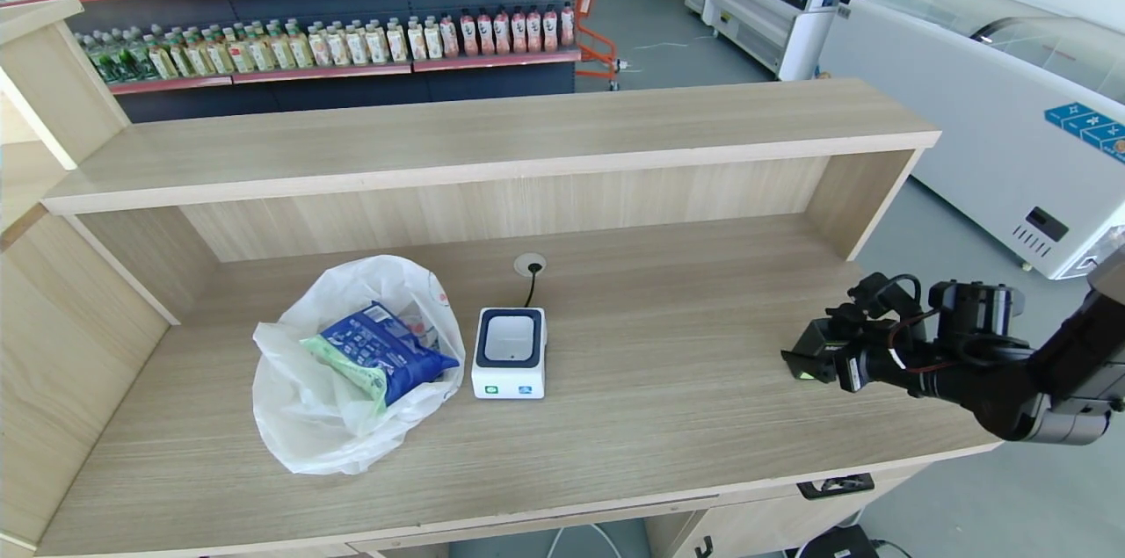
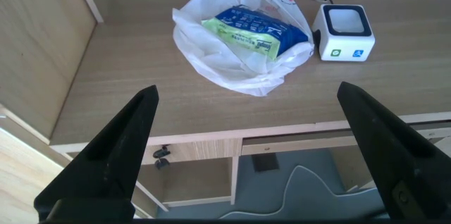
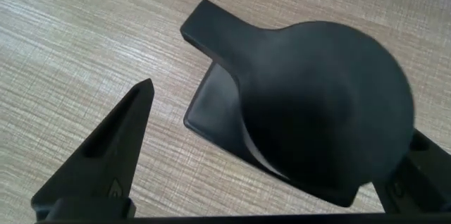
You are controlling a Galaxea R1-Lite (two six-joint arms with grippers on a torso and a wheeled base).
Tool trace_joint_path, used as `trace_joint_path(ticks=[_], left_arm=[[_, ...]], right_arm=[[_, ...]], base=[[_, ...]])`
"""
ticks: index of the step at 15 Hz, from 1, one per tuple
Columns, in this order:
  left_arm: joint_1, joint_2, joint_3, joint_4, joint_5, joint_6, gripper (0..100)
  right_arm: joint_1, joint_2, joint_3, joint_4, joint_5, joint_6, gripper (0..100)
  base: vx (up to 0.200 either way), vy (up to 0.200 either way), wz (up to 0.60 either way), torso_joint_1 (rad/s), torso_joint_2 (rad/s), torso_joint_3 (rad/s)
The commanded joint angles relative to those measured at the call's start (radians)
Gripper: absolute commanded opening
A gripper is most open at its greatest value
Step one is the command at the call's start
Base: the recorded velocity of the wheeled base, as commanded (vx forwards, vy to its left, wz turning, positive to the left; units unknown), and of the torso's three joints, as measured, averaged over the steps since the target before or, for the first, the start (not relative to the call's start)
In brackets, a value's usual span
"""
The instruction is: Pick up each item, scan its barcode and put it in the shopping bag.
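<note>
right wrist view puts the item i'm after, a dark item (image 3: 317, 104) with a round body and a short flat tab, right between the spread fingers of the right gripper (image 3: 275, 132). that gripper is open: the finger i can see stands apart from the item with bare desk (image 1: 685, 382) between them, while the other finger is mostly hidden behind the round body, so i cannot say whether it touches. in the head view this all sits toward the right end of the desk, well apart from the scanner (image 1: 510, 351) and the shopping bag (image 1: 290, 417). i judge the item to be stiff, smooth-skinned and probably light, so a slick surface is the worry. i'd take it across the widest part of the round body, not by the tab, which would let it swing. what it is, whether it lies flat on the dark slab under it, and where its barcode sits are all beyond me here. the bag is thin, soft film, slumped open, with a blue packet (image 1: 387, 347) and a green packet (image 1: 347, 369) already inside. the left gripper (image 2: 248, 90) hangs wide open and empty off the near edge of the desk.
</note>
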State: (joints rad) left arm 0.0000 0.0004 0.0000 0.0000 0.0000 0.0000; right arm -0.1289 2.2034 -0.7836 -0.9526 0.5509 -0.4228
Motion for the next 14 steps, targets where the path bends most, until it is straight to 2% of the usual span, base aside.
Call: trace_joint_path(ticks=[1, 10, 11, 14], left_arm=[[0.000, 0.000, 0.000, 0.000, 0.000, 0.000, 100], [0.000, 0.000, 0.000, 0.000, 0.000, 0.000, 100], [0.000, 0.000, 0.000, 0.000, 0.000, 0.000, 100], [0.000, 0.000, 0.000, 0.000, 0.000, 0.000, 100]], right_arm=[[0.002, 0.027, -0.016, 0.000, 0.012, -0.001, 100], [0.006, 0.071, -0.059, 0.000, 0.101, -0.001, 100], [0.006, 0.075, -0.059, 0.000, 0.113, -0.002, 0], [0.006, 0.078, -0.066, 0.001, 0.115, -0.002, 0]], base=[[0.000, 0.000, 0.00, 0.000, 0.00, 0.000], [0.000, 0.000, 0.00, 0.000, 0.00, 0.000], [0.000, 0.000, 0.00, 0.000, 0.00, 0.000], [0.000, 0.000, 0.00, 0.000, 0.00, 0.000]])
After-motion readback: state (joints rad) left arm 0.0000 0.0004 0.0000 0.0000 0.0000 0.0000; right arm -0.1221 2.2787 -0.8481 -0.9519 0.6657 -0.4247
